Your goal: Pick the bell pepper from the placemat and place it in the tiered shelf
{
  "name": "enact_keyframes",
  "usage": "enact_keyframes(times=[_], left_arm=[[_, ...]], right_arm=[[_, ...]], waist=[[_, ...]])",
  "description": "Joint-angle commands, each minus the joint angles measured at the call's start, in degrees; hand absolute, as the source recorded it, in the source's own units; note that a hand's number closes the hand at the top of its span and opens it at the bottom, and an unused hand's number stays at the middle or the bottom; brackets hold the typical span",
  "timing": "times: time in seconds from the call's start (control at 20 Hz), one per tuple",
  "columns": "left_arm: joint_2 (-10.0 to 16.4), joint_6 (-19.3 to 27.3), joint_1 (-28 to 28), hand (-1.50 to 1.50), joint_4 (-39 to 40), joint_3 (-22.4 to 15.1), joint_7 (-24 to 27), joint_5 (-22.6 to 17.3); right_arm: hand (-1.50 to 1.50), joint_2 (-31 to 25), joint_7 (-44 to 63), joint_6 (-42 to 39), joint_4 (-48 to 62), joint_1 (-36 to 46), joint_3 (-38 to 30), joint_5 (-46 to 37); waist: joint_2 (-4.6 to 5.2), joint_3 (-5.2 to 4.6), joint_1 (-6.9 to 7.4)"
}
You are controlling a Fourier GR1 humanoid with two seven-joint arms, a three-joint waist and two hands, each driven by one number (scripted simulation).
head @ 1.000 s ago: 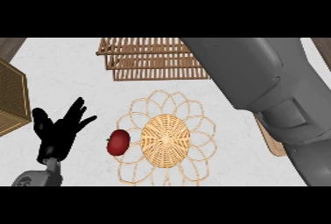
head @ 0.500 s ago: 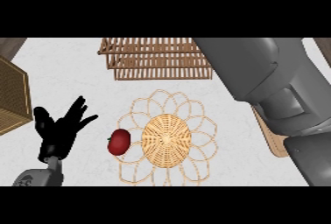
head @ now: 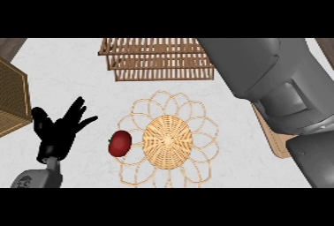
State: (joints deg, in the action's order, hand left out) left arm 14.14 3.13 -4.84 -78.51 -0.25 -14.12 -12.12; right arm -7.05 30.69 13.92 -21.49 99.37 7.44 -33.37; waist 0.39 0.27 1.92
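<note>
Left hand (head: 57,132) sits at view left, open, fingers (head: 77,110) spread and pointing up and away. It holds nothing and looks parked, not mid-reach.

Pepper (head: 119,143) is just right of those fingers and slightly nearer the robot, level with the palm. There's a clear gap and no contact. It sits on the mat's (head: 168,140) left rim loops, beside the dense woven centre.

Long axis runs roughly near-far, about parallel to the fingers. A dark spot on the side facing the hand may be the stem, but it's too small to be sure.

Right arm (head: 274,84) fills the right side of the view as forearm only. The right hand isn't visible, so I can't tell its fingers. The whole mat lies between that arm and the pepper.

My call:
- The left hand is nearer.
- The key relation is a sideways offset: pepper to the right of the fingers, palm side.
- A grasp would close across the short axis, thumb on one flank and fingers on the other.

Shelf (head: 160,59) is well beyond the fingertips and off to their right, past the mat's far edge. After pickup the carry goes forward and right.

Pick not yet started.
</note>
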Motion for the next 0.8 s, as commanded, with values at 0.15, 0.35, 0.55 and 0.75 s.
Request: enact_keyframes(times=[0.15, 0.35, 0.55, 0.75], left_arm=[[-0.7, 0.1, 1.5, 0.0, 1.8, -0.8, -1.4, 0.9], [-2.2, 1.4, 0.0, 0.0, 1.0, -1.4, -3.1, 1.0], [0.8, -1.6, -0.5, 0.0, 3.8, 1.4, -2.7, -0.6], [-1.5, 0.7, 1.9, 0.0, 2.2, -0.2, -0.6, 1.6]], right_arm=[[-1.5, -0.4, -0.2, 10.7, -1.6, -1.7, -6.8, 3.8], [-1.5, 1.8, -0.6, 14.3, -3.4, -1.3, -10.8, 7.2], [-1.5, -1.6, -5.1, 13.7, -6.0, -2.5, -15.8, 11.9], [-1.5, -1.0, -3.3, 19.5, -7.0, -1.3, -18.3, 13.1]], waist=[[0.15, -0.32, -0.25], [0.04, -0.3, -0.43], [0.17, -0.29, -0.89], [-0.09, -0.32, -0.77]])
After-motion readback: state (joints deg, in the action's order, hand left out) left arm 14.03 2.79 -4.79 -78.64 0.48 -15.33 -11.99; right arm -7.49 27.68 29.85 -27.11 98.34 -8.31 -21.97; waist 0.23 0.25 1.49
